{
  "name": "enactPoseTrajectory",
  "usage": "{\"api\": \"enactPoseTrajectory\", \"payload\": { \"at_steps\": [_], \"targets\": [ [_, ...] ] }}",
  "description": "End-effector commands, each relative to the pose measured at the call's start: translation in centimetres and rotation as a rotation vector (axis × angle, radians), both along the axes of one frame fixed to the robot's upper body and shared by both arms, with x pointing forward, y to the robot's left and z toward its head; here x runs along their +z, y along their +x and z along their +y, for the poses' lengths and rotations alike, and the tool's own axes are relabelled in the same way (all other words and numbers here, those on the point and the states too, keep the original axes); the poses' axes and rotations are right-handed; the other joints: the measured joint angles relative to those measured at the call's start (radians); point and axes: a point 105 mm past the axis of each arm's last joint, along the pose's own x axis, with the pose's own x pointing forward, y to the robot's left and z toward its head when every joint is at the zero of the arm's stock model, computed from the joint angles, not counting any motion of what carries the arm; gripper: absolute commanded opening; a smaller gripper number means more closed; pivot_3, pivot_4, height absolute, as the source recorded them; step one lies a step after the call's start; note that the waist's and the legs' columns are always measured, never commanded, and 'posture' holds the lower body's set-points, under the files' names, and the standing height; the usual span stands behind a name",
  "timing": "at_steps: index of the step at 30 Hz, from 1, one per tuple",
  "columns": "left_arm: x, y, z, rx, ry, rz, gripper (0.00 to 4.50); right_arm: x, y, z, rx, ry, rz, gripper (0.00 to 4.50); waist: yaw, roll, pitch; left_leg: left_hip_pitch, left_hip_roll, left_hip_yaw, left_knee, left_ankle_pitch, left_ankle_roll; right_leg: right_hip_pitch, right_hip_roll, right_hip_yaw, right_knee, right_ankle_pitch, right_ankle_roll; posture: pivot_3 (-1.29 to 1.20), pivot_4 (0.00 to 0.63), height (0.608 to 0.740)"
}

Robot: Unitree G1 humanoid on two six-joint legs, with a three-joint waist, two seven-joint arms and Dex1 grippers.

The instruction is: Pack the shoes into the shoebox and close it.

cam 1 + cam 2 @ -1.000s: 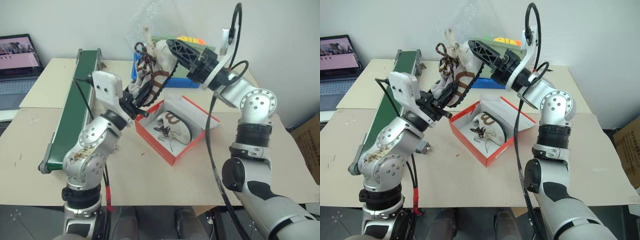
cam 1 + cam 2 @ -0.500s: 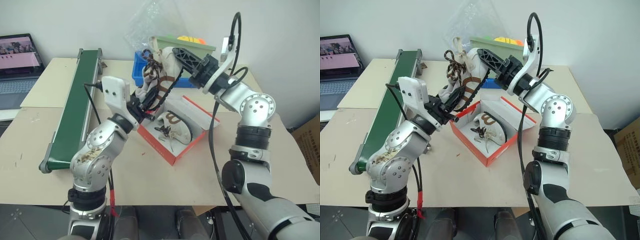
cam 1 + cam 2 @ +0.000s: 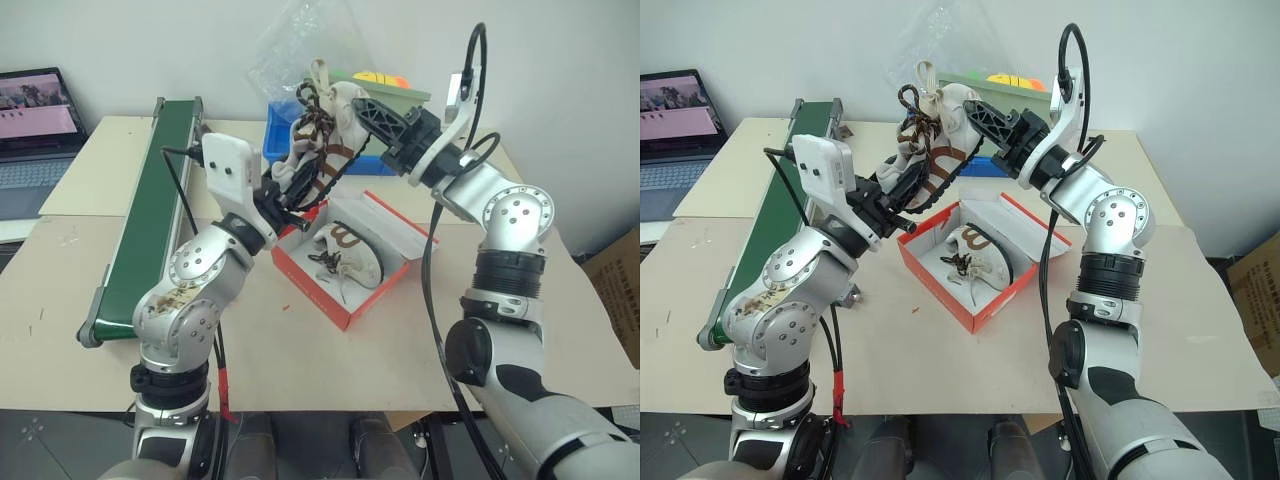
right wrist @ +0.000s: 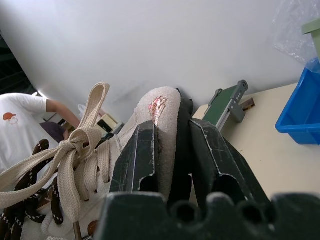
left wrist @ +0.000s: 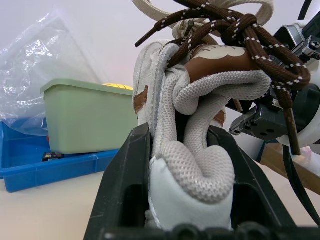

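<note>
Approx. halfway: one shoe point(image 3: 345, 252) lies in open shoebox point(image 3: 318, 288) mid-frame, 2nd shoe point(image 3: 322, 140) above it clamped by left tool point(image 3: 289, 190) & right tool point(image 3: 362, 104); lid unshut.

Both arms are raised above the shoebox point(image 3: 345, 262). The left gripper point(image 3: 290, 190) pinches one end of a shoe point(image 3: 322, 140) from the left; the right gripper point(image 3: 368, 108) clamps its other end from the right.

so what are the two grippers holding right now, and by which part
Both hold one shoe in the air above the open shoebox. The left gripper clamps its padded collar; the right gripper pinches the other end.
</note>
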Motion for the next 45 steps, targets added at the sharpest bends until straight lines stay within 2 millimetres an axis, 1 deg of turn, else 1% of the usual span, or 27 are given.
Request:
{"api": "enactPoseTrajectory", "payload": {
  "at_steps": [1, 3, 4, 5, 6, 7, 10, 12, 13, 15, 16, 18, 19, 22, 25, 27, 29, 33, 36, 39, 42, 45],
  "targets": [
    [1.2, -1.0, 0.3, -0.003, -0.023, -0.054, 2.37, 1.3, -1.9, 2.4, 0.146, -0.027, -0.057, 0.54, 0.000, 0.000, 0.000, 0.000, 0.000, 0.000, 0.000, 0.000, 0.000, 0.000, 0.000, 0.000, 0.000, 0.000, 0.000, 0.00, 0.150, 0.740],
    [1.2, -1.1, 0.5, 0.000, -0.031, -0.049, 3.11, 1.4, -2.0, 2.3, 0.152, -0.033, -0.063, 0.54, -0.003, 0.000, 0.000, 0.000, 0.000, 0.000, 0.000, 0.000, 0.000, 0.000, 0.000, 0.000, 0.000, 0.000, 0.000, 0.00, 0.150, 0.740],
    [1.2, -1.2, 0.6, 0.000, -0.035, -0.047, 3.55, 1.4, -2.1, 2.2, 0.153, -0.037, -0.065, 0.54, -0.002, 0.001, 0.000, 0.000, 0.000, 0.000, 0.000, 0.000, 0.000, 0.000, 0.000, 0.000, 0.000, 0.000, 0.000, 0.00, 0.150, 0.740],
    [1.2, -1.3, 0.6, -0.003, -0.039, -0.043, 3.83, 1.5, -2.0, 2.1, 0.152, -0.040, -0.066, 0.54, -0.002, 0.001, 0.000, 0.000, 0.000, 0.000, 0.000, 0.000, 0.000, 0.000, 0.000, 0.000, 0.000, 0.000, 0.000, 0.00, 0.150, 0.740],
    [1.1, -1.4, 0.7, -0.006, -0.038, -0.039, 4.27, 1.5, -2.0, 2.0, 0.151, -0.045, -0.067, 0.54, -0.001, 0.001, 0.000, 0.000, 0.000, 0.000, 0.000, 0.000, 0.000, 0.000, 0.000, 0.000, 0.000, 0.000, 0.000, 0.00, 0.150, 0.740],
    [1.1, -1.5, 0.7, -0.009, -0.038, -0.036, 4.47, 1.5, -2.0, 2.0, 0.150, -0.048, -0.068, 0.54, -0.001, 0.001, 0.000, 0.000, 0.000, 0.000, 0.000, 0.000, 0.000, 0.000, 0.000, 0.000, 0.000, 0.000, 0.000, 0.00, 0.150, 0.740],
    [0.9, -1.8, 1.1, -0.002, -0.036, -0.029, 4.47, 1.8, -2.2, 1.8, 0.152, -0.092, -0.095, 0.54, -0.001, 0.001, 0.000, 0.000, 0.000, 0.000, 0.000, 0.000, 0.000, 0.000, 0.000, 0.000, 0.000, 0.000, 0.000, 0.00, 0.150, 0.740],
    [1.0, -1.9, 1.6, 0.008, -0.034, -0.027, 4.47, 2.2, -2.4, 1.8, 0.144, -0.152, -0.136, 0.54, -0.001, 0.001, 0.001, 0.000, 0.000, 0.000, 0.000, 0.000, 0.000, 0.000, 0.000, 0.000, 0.000, 0.000, 0.000, 0.00, 0.150, 0.740],
    [1.1, -2.0, 1.9, 0.014, -0.031, -0.026, 4.47, 2.2, -2.4, 1.8, 0.137, -0.192, -0.159, 0.54, -0.001, 0.001, 0.001, 0.000, 0.000, 0.000, 0.000, 0.000, 0.000, 0.000, 0.000, 0.000, 0.000, 0.000, 0.000, 0.00, 0.150, 0.740],
    [1.2, -2.1, 2.6, 0.033, -0.019, -0.027, 4.47, 2.0, -2.4, 2.0, 0.112, -0.333, -0.233, 0.54, -0.001, 0.001, 0.001, 0.000, 0.000, 0.000, 0.000, 0.000, 0.000, 0.000, 0.000, 0.000, 0.000, 0.000, 0.000, 0.00, 0.150, 0.740],
    [1.2, -2.3, 3.2, 0.039, -0.009, -0.025, 4.47, 1.6, -2.2, 2.3, 0.086, -0.432, -0.275, 0.54, -0.002, 0.001, 0.001, 0.000, 0.000, 0.000, 0.000, 0.000, 0.000, 0.000, 0.000, 0.000, 0.000, 0.000, 0.000, 0.00, 0.150, 0.740],
    [1.2, -2.8, 3.7, 0.032, 0.017, -0.015, 4.47, 0.9, -1.8, 2.5, 0.059, -0.566, -0.339, 0.54, -0.007, 0.001, 0.001, 0.000, 0.000, 0.000, 0.000, 0.000, 0.000, -0.001, 0.000, 0.000, -0.001, 0.000, 0.000, 0.00, 0.150, 0.740],
    [1.0, -3.2, 4.0, 0.013, 0.056, -0.008, 4.47, 0.7, -1.7, 2.7, 0.055, -0.610, -0.369, 0.54, -0.010, 0.001, 0.001, 0.000, 0.000, 0.000, 0.000, 0.000, 0.000, -0.001, 0.000, 0.000, 0.000, 0.000, 0.000, 0.00, 0.150, 0.740],
    [0.3, -4.6, 4.9, -0.047, 0.133, 0.041, 4.47, 0.2, -1.4, 3.0, 0.054, -0.674, -0.414, 0.54, -0.017, 0.001, 0.001, 0.000, 0.000, 0.000, 0.000, 0.000, 0.000, -0.001, 0.000, 0.000, 0.000, 0.000, 0.000, 0.00, 0.150, 0.740],
    [-0.6, -5.7, 6.4, -0.046, 0.213, 0.098, 4.47, -0.5, -1.1, 3.2, 0.058, -0.723, -0.441, 0.54, -0.020, 0.001, 0.001, 0.000, 0.000, 0.000, -0.001, 0.000, 0.000, -0.001, 0.000, 0.001, -0.001, 0.000, 0.000, 0.00, 0.150, 0.740],
    [-1.7, -6.8, 7.4, -0.044, 0.293, 0.150, 4.47, -1.5, -1.0, 3.4, 0.073, -0.777, -0.456, 0.54, -0.024, 0.002, 0.001, 0.000, 0.000, 0.000, -0.001, 0.000, 0.000, -0.001, 0.000, 0.000, -0.001, 0.000, 0.000, 0.00, 0.150, 0.740],
    [-2.4, -7.5, 7.9, -0.043, 0.345, 0.181, 4.47, -2.4, -1.1, 3.7, 0.095, -0.823, -0.469, 0.54, -0.024, 0.001, 0.002, 0.000, 0.000, 0.000, -0.001, 0.000, 0.000, -0.001, 0.000, 0.000, -0.001, 0.000, 0.000, 0.00, 0.150, 0.740],
    [-2.5, -7.8, 8.0, -0.033, 0.357, 0.193, 4.47, -4.3, -1.6, 4.4, 0.158, -0.925, -0.518, 0.54, -0.016, 0.002, 0.002, 0.000, 0.000, 0.000, -0.001, 0.000, 0.000, -0.001, 0.000, 0.000, 0.000, -0.001, 0.000, 0.00, 0.150, 0.740],
    [-2.3, -7.7, 7.8, -0.024, 0.347, 0.183, 4.47, -5.9, -2.1, 5.1, 0.230, -1.000, -0.558, 0.54, -0.015, 0.002, 0.002, 0.000, 0.000, 0.001, -0.001, 0.000, 0.000, -0.001, 0.000, 0.000, -0.001, -0.001, 0.000, 0.00, 0.150, 0.740],
    [-2.3, -7.9, 7.5, -0.022, 0.347, 0.181, 4.47, -7.0, -2.3, 5.4, 0.284, -1.047, -0.593, 0.54, -0.014, 0.002, 0.002, 0.000, 0.001, 0.001, -0.001, 0.000, 0.000, -0.001, 0.000, 0.000, -0.001, -0.001, -0.001, 0.00, 0.150, 0.740],
    [-2.3, -8.2, 7.6, -0.009, 0.351, 0.185, 4.47, -7.4, -2.2, 5.2, 0.310, -1.073, -0.610, 0.54, -0.013, 0.001, 0.002, 0.000, 0.001, 0.001, -0.001, 0.000, 0.000, -0.001, 0.000, 0.000, -0.001, -0.001, -0.001, 0.00, 0.150, 0.740],
    [-2.6, -8.5, 7.8, 0.006, 0.355, 0.197, 4.47, -6.9, -1.9, 4.9, 0.317, -1.082, -0.626, 0.54, -0.012, 0.002, 0.002, 0.001, 0.000, 0.001, -0.001, 0.000, 0.000, -0.001, 0.000, 0.000, -0.001, -0.001, -0.001, 0.00, 0.150, 0.740]
  ]
}}
